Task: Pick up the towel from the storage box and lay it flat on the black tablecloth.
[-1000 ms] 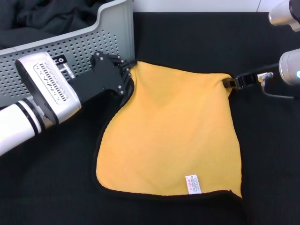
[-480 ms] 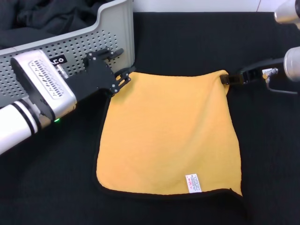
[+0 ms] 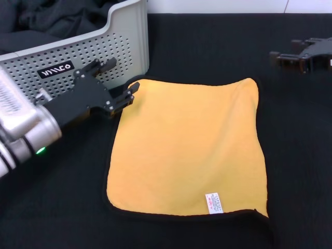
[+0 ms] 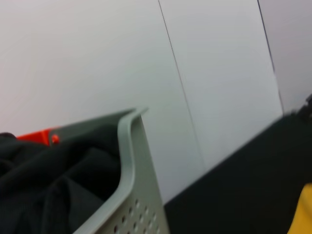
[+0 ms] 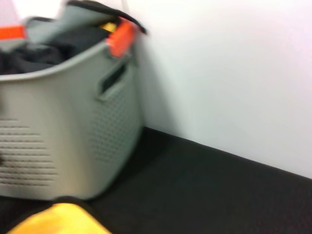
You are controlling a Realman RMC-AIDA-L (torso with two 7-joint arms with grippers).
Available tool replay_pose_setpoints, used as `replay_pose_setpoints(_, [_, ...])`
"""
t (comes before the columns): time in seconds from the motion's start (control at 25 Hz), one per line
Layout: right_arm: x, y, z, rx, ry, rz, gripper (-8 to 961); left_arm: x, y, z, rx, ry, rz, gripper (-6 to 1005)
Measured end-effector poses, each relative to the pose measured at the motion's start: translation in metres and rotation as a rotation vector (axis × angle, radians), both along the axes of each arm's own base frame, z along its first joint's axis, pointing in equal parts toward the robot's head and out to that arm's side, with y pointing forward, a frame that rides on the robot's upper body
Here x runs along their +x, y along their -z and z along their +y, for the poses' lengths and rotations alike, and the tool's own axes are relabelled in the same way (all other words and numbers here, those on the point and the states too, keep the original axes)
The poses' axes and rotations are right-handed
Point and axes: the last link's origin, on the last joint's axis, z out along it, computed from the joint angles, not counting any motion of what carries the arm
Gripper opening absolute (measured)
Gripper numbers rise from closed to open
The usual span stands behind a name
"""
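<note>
The towel [image 3: 187,148] lies flat, yellow-orange side up, on the black tablecloth [image 3: 62,207], its white label [image 3: 213,203] near the front edge. My left gripper [image 3: 120,78] is open and empty, just beside the towel's far left corner, in front of the storage box [image 3: 104,46]. My right gripper [image 3: 284,49] is open and empty, raised off to the right of the towel's far right corner. A towel corner shows in the left wrist view [image 4: 304,214] and in the right wrist view [image 5: 58,219].
Dark clothing [image 3: 46,21] fills the storage box, which stands at the back left; it also shows in the left wrist view [image 4: 53,185]. The box [image 5: 63,112] has an orange part [image 5: 119,36] on its rim. A white wall [image 5: 234,73] runs behind the table.
Both grippers have let go of the towel's far corners and opened. The left one drew back to the left, the right one moved up and away to the right. The towel has settled flat.
</note>
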Motion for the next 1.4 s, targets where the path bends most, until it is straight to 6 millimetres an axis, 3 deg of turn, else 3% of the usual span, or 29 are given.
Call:
replay_pose_setpoints(0.36, [-0.003, 0.006, -0.052, -0.22, -0.342, 0.154, 651, 0.018, -0.023, -0.043, -0.258, 0.096, -0.309, 733])
replay_pose_setpoints(0.64, [-0.022, -0.001, -0.101, -0.416, -0.657, 0.257, 647, 0.046, -0.038, -0.066, -0.5, 0.265, -0.415, 728])
replay_pose_setpoints(1.0, [-0.035, 0.003, -0.123, -0.451, -0.765, 0.25, 640, 0.068, -0.032, -0.065, -0.652, 0.329, -0.41, 723])
replay_pose_setpoints(1.4, [-0.031, 0.003, -0.125, -0.437, -0.776, 0.251, 632, 0.074, -0.029, -0.069, -0.662, 0.351, -0.421, 723])
